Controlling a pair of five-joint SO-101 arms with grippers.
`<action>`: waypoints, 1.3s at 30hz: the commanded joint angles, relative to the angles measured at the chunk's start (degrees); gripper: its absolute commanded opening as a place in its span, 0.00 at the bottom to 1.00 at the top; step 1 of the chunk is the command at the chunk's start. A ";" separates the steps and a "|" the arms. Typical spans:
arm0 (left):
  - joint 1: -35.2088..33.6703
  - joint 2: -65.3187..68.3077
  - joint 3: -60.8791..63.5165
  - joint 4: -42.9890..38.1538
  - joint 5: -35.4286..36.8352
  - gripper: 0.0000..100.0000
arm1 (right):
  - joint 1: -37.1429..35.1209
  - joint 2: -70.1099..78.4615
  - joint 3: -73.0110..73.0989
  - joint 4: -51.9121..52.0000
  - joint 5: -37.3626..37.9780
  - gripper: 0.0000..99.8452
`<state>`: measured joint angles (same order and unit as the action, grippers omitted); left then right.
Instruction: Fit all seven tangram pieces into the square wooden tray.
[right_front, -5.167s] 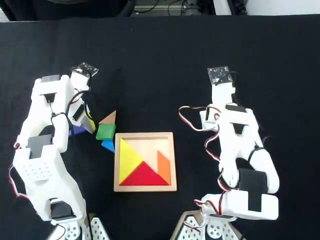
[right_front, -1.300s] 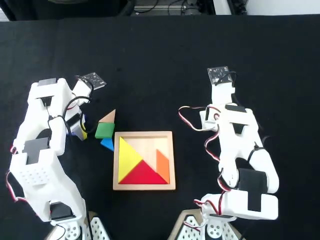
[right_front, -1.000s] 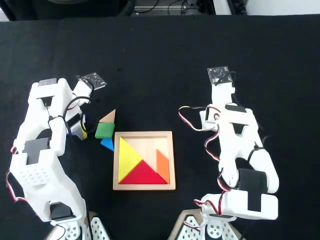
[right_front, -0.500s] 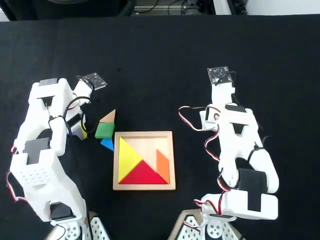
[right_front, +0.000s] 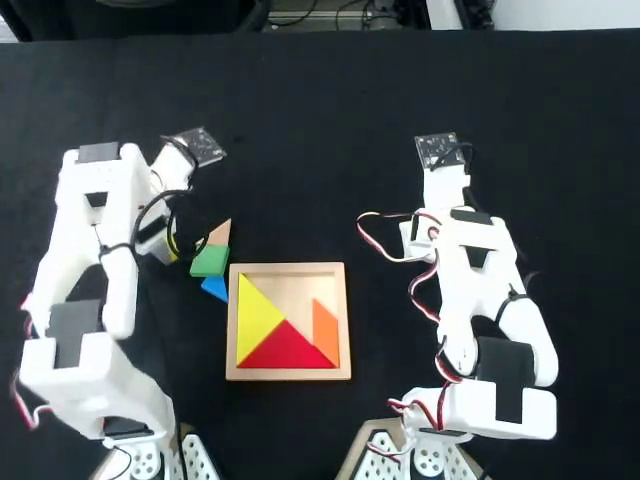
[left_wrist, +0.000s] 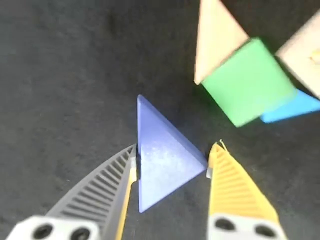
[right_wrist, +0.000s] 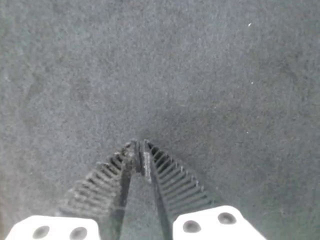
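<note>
The square wooden tray (right_front: 289, 269) is seen midway along the table's (right_front: 330, 110) near edge, between the two arms' bases. Three pieces are laid flat inside it: a yellow triangle (right_front: 257, 314) against its left wall, a red triangle (right_front: 288, 350) along its near wall and an orange piece (right_front: 326, 330) against its right wall; the rest of its floor is bare wood. Just off the tray's far left corner three loose pieces are clustered on the cloth: a green square (right_front: 209, 262), a tan triangle (right_front: 218, 235) touching it on the far side, and a blue piece (right_front: 215, 288) partly tucked under it on the near side. Further toward the table's left edge, a violet-blue triangle (left_wrist: 162, 155) is clamped by its long edge and the opposite corner between the fingers of the left gripper (left_wrist: 172, 152); whether it rests on the cloth cannot be told. The right gripper (right_wrist: 137, 147) is found over bare cloth right of the tray, its fingers pressed together with nothing between them
</note>
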<state>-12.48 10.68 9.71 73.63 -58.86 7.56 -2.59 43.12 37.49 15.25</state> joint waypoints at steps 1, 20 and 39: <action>4.26 -7.30 -1.01 6.59 -4.04 0.17 | -0.62 0.04 -2.15 -0.09 0.44 0.01; 45.41 -14.59 2.95 3.52 -10.37 0.17 | 16.44 -0.48 -3.56 -4.57 -13.10 0.01; 46.99 5.71 -6.46 -1.14 -14.59 0.17 | 16.26 0.04 -3.56 -5.80 -13.27 0.01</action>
<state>34.11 16.84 6.37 72.84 -72.75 23.38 -2.42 43.12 32.66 2.33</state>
